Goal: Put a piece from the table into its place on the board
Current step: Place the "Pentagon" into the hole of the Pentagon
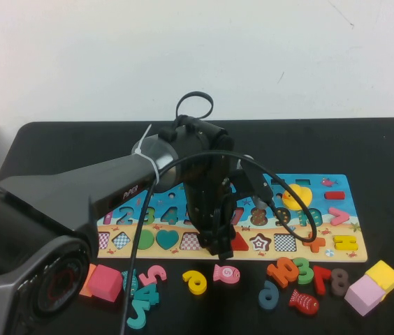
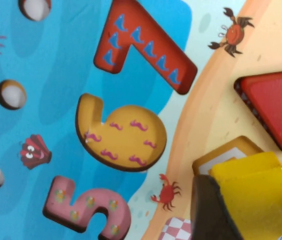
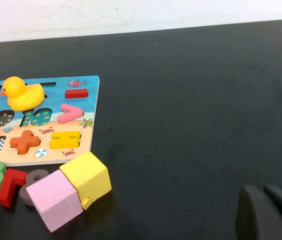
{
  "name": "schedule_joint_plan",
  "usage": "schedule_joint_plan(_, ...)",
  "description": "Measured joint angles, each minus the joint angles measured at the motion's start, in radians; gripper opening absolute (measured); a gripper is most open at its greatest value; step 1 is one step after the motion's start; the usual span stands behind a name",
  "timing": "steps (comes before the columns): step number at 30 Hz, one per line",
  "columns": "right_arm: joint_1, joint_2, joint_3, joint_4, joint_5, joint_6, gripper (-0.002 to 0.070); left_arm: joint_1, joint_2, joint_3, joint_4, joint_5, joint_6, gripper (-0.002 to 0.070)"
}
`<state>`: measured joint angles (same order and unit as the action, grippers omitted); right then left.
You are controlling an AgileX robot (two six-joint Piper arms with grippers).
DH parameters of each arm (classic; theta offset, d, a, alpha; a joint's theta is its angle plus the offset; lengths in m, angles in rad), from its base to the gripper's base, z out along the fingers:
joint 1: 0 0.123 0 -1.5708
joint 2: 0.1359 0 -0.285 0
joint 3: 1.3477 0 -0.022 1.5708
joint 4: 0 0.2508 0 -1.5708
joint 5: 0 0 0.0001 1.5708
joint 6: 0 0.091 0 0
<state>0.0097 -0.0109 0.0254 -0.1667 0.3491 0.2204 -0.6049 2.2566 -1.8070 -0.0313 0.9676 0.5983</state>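
A black tabletop (image 1: 392, 174) carries a long wooden puzzle board (image 1: 344, 209). The left end effector (image 1: 219, 246) hangs over the board's near edge, part-open fingers clamping the yellow pentagon piece (image 2: 258, 192). The piece sits just above its pentagon recess (image 2: 223, 155), beside the red triangle (image 2: 276, 107). Loose numerals crowd the tabletop along that near edge. The right end effector (image 3: 268, 212) rests well apart over bare tabletop, fingertips together, past the yellow cube (image 3: 87, 176) and pink cube (image 3: 55, 199).
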Motion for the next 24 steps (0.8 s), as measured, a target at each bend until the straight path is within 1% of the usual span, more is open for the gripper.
schedule_joint_plan(7, 0.000, 0.000, 0.000, 0.000, 0.000, 0.000, 0.0019, 0.000, 0.000, 0.000, -0.002, -0.007, -0.002, 0.0316)
schedule_joint_plan(9, 0.000, 0.000, 0.000, 0.000, 0.000, 0.000, 0.0019, 0.000, 0.000, 0.000, -0.002, -0.014, -0.002, 0.0347)
schedule_joint_plan(13, 0.000, 0.000, 0.000, 0.000, 0.000, 0.000, 0.0019, 0.000, 0.000, 0.000, -0.002, -0.020, -0.004, 0.0446)
schedule_joint_plan(15, 0.000, 0.000, 0.000, 0.000, 0.000, 0.000, 0.0019, 0.000, 0.000, 0.000, -0.002, -0.021, -0.004, 0.0471)
schedule_joint_plan(19, 0.000, 0.000, 0.000, 0.000, 0.000, 0.000, 0.0019, 0.000, 0.000, -0.007, -0.002, -0.011, -0.004, 0.0487)
schedule_joint_plan(24, 0.000, 0.000, 0.000, 0.000, 0.000, 0.000, 0.0019, 0.000, 0.000, -0.080, 0.001, 0.090, -0.008, 0.0487)
